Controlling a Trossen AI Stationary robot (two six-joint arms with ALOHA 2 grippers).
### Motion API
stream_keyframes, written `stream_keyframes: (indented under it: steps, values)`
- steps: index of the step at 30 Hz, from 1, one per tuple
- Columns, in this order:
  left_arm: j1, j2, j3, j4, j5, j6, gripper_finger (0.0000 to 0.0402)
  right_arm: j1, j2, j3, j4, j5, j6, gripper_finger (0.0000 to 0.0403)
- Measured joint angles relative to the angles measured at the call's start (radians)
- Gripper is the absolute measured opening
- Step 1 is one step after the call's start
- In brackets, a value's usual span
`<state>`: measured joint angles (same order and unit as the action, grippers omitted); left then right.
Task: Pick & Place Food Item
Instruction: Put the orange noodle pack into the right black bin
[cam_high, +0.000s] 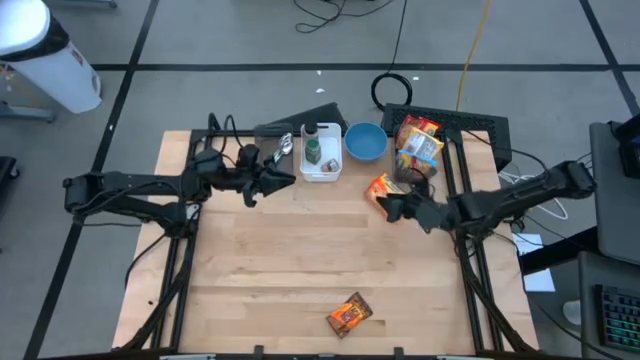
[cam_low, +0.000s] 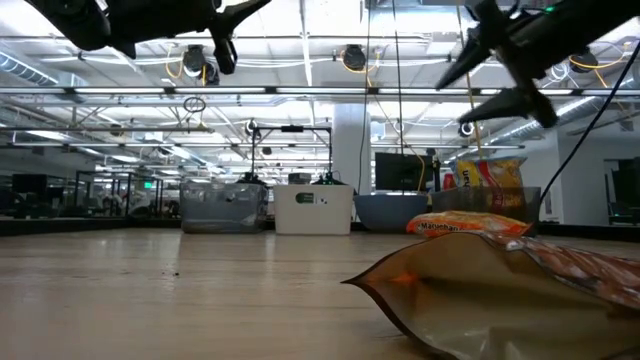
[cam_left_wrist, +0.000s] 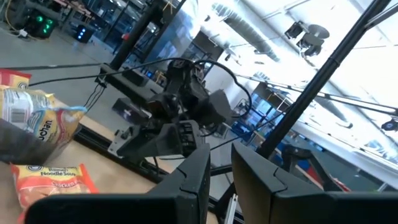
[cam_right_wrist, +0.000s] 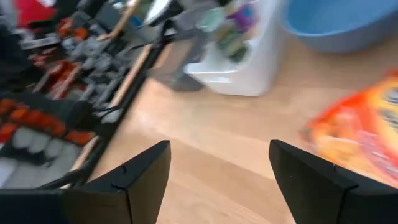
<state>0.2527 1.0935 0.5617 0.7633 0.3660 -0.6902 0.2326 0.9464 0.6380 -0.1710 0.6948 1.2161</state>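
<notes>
An orange noodle packet (cam_high: 380, 186) lies flat on the wooden table (cam_high: 300, 260), right of centre; it shows blurred in the right wrist view (cam_right_wrist: 360, 130). My right gripper (cam_high: 392, 208) (cam_right_wrist: 221, 168) hovers open beside the packet's near edge, above the table, with nothing between its fingers. My left gripper (cam_high: 290, 180) (cam_left_wrist: 221, 180) hangs in the air at the far left, near a white bin (cam_high: 320, 155). It points toward the table's right side, with only a narrow gap between its fingers and nothing in it. A second, brown-orange packet (cam_high: 349, 315) lies at the near edge.
The white bin holding a bottle (cam_high: 312, 150), a blue bowl (cam_high: 366, 141) and upright snack bags (cam_high: 418, 140) line the far edge. Silvery spoons lie left of the bin. The table's middle is bare wood.
</notes>
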Motion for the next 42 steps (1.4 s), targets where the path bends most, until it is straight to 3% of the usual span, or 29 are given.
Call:
stream_keyframes:
  steps: [5, 10, 15, 21, 28, 32, 38, 42]
  values:
    - [0.000, 0.000, 0.000, 0.001, -0.001, 0.003, 0.0072, 0.104, -0.050, 0.000, -0.216, 0.116, 0.207, 0.0265]
    - [0.000, 0.000, 0.000, -0.001, -0.001, 0.004, 0.0072, 0.178, -0.055, -0.014, -0.320, 0.155, 0.348, 0.0265]
    - [0.000, 0.000, 0.000, -0.003, 0.000, 0.012, 0.0072, 0.245, -0.066, -0.128, -0.292, 0.160, 0.536, 0.0265]
    - [0.001, 0.000, 0.000, -0.004, 0.000, 0.014, 0.0072, 0.306, -0.101, -0.298, -0.079, 0.193, 0.625, 0.0265]
    - [0.001, 0.000, 0.000, -0.004, -0.001, 0.014, 0.0072, 0.309, -0.109, -0.451, 0.090, 0.139, 0.704, 0.0265]
    - [0.001, 0.000, 0.000, -0.004, -0.001, 0.004, 0.0072, 0.291, -0.109, -0.475, 0.084, 0.136, 0.744, 0.0265]
    - [0.001, 0.000, 0.000, -0.004, -0.009, 0.000, 0.0072, 0.193, -0.109, -0.476, 0.006, -0.018, 0.745, 0.0265]
    - [0.009, 0.000, 0.000, -0.004, -0.027, 0.004, 0.0072, 0.115, -0.110, -0.476, 0.009, -0.042, 0.719, 0.0265]
